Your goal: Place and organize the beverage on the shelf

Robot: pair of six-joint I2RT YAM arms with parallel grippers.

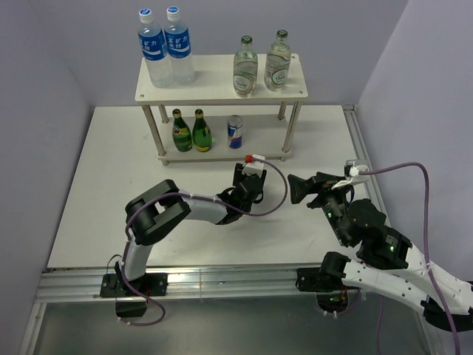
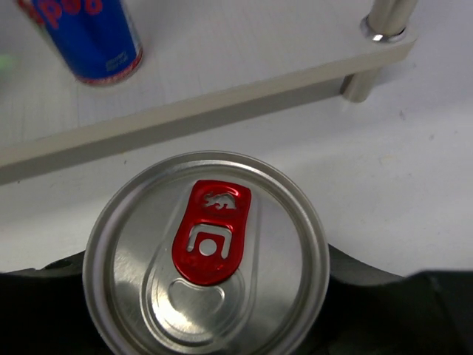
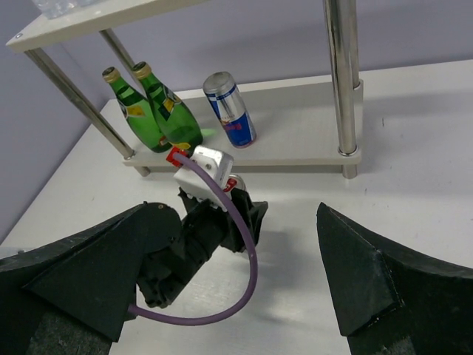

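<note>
The left gripper [image 1: 249, 185] has its jaws clamped on a can [image 2: 205, 255], round silver lid and red tab up, just before the lower board of the shelf [image 1: 222, 95], where a second can [image 1: 235, 132] and two green glass bottles [image 1: 182, 133] stand. The right gripper [image 1: 298, 188] hangs apart to the right, jaws wide open; the held can's sides are hidden

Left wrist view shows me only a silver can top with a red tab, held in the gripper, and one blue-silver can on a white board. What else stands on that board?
Observer: Two dark green glass bottles with yellow labels stand left of that slim blue-silver can, on the lower board of the cream-white two-tier shelf.
Operator: Is the right gripper near my can?
Observer: The right gripper, open and empty, is to the right of your silver can with the red tab, not touching it.
</note>
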